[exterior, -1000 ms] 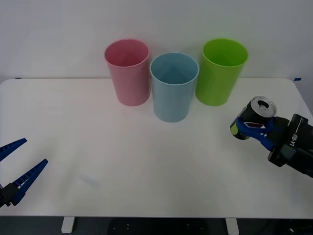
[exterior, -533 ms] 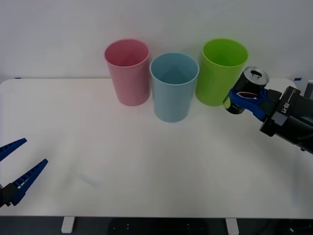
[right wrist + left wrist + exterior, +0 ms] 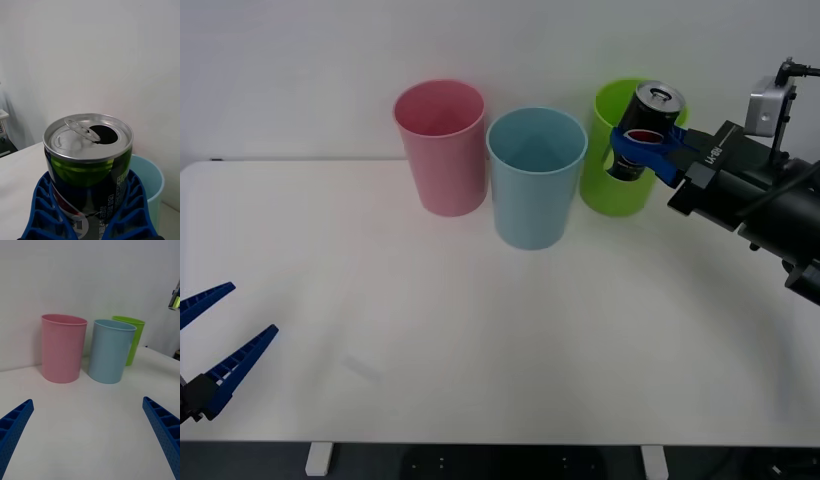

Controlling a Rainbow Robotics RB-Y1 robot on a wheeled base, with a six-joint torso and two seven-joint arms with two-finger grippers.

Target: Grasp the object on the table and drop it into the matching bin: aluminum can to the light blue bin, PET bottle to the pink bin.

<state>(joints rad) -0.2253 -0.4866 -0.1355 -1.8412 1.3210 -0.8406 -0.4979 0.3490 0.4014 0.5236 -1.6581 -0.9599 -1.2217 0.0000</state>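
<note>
Above the bench (image 3: 480, 330):
Aluminum can (image 3: 644, 128): upright in your right pincer (image 3: 642, 150), raised before the lime green bin (image 3: 620, 190), so it clears the rims.
Grip: clenched around the can's dark body.
Light blue bin (image 3: 535, 190): your target, just left; pink bin (image 3: 442, 150) beyond.
Left pincer (image 3: 215, 345): released, idle at the bench's left edge.
</note>
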